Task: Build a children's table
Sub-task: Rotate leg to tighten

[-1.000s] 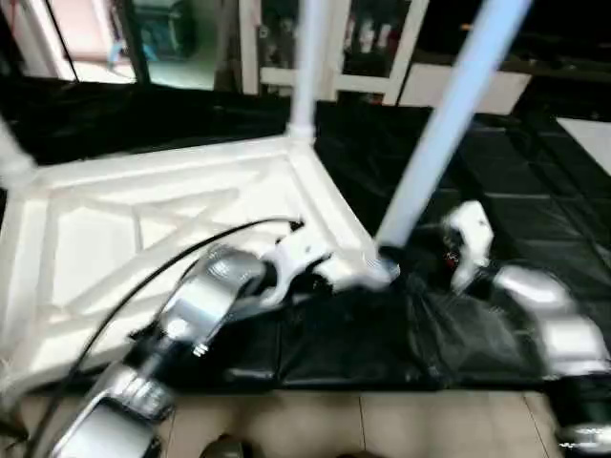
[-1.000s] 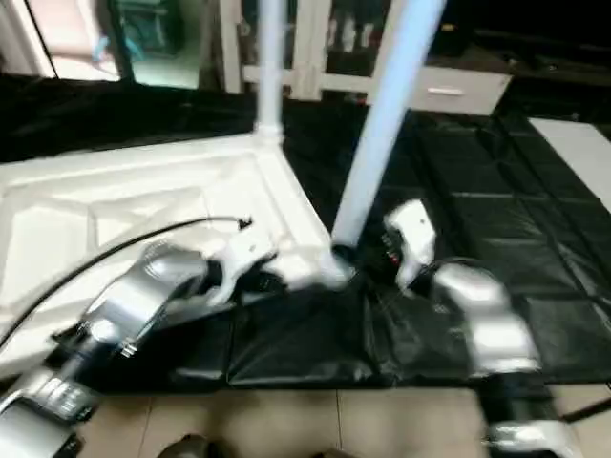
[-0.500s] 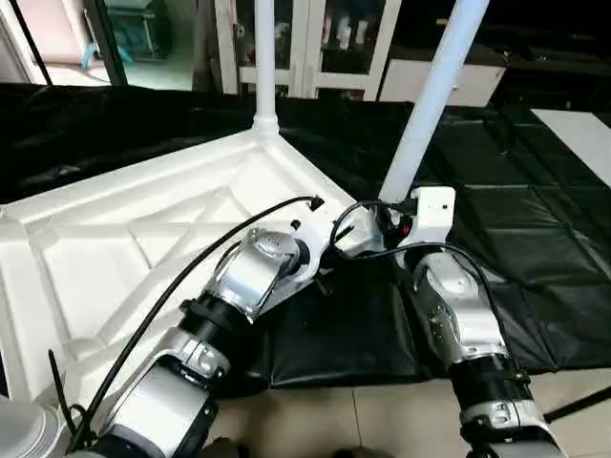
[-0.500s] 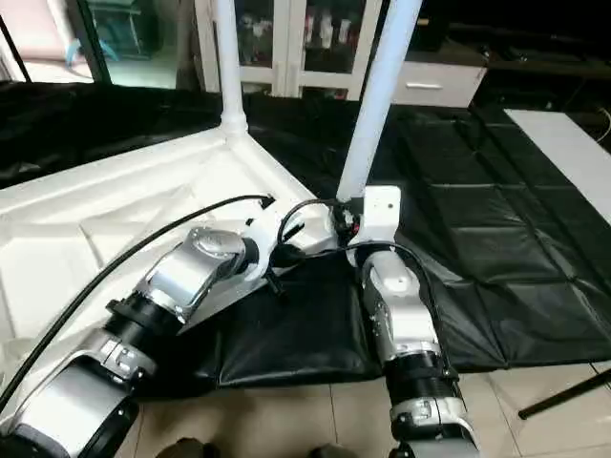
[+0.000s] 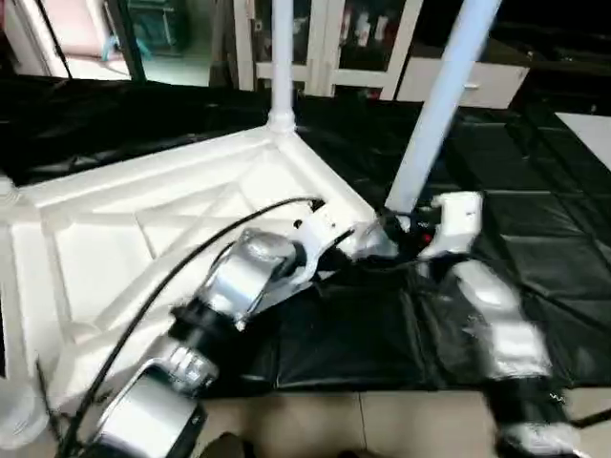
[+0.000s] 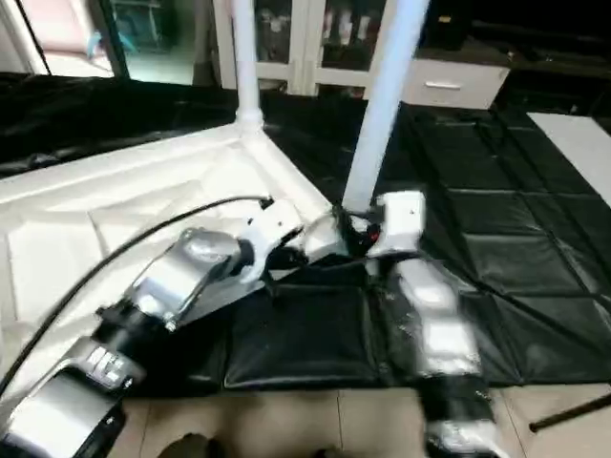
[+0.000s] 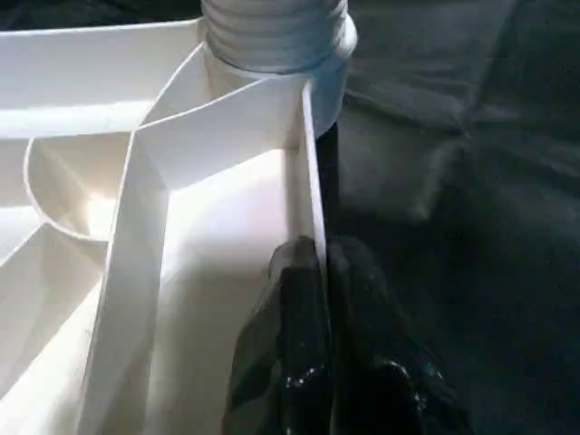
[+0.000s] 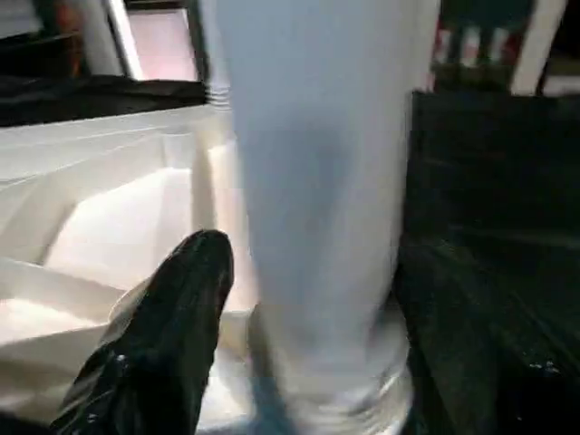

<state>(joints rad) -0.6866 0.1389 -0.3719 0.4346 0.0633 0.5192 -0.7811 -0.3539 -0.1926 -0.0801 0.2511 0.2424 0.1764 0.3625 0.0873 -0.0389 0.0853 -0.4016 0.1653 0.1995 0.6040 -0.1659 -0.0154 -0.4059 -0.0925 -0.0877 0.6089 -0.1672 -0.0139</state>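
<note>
Since my right arm sits by the same corner as half a sec ago, not much has shifted, but what has matters. The white plastic square top (image 5: 124, 229) lies upside down on the black-sheeted desk (image 5: 535, 248), X-ribs facing up. One long white tapered tube leg (image 5: 282, 57) stands upright in the far corner socket. A second white tube leg (image 5: 439, 95) rises from the near right corner, leaning a bit to the right, same as before.

Left jaws: pressed together on the top's thin raised rim (image 7: 308, 163), just below the ribbed collar (image 7: 276, 32) of that near leg. My left fingers (image 7: 294, 299) pinch the wall from both sides, bracing the top.

Right jaws: spread round the near leg's base. The left finger (image 8: 172, 317) stands just beside the tube w/ a sliver of white between, not pressing it. The other finger I can't make out vs. the dark sheet.

My read: the leg stays up w/o my squeeze, so it's prob. seated in its socket. That makes two legs in at least. The lean worries me; it may need a straighten or a twist before I count it done. Left pinch should hold meanwhile.
</note>
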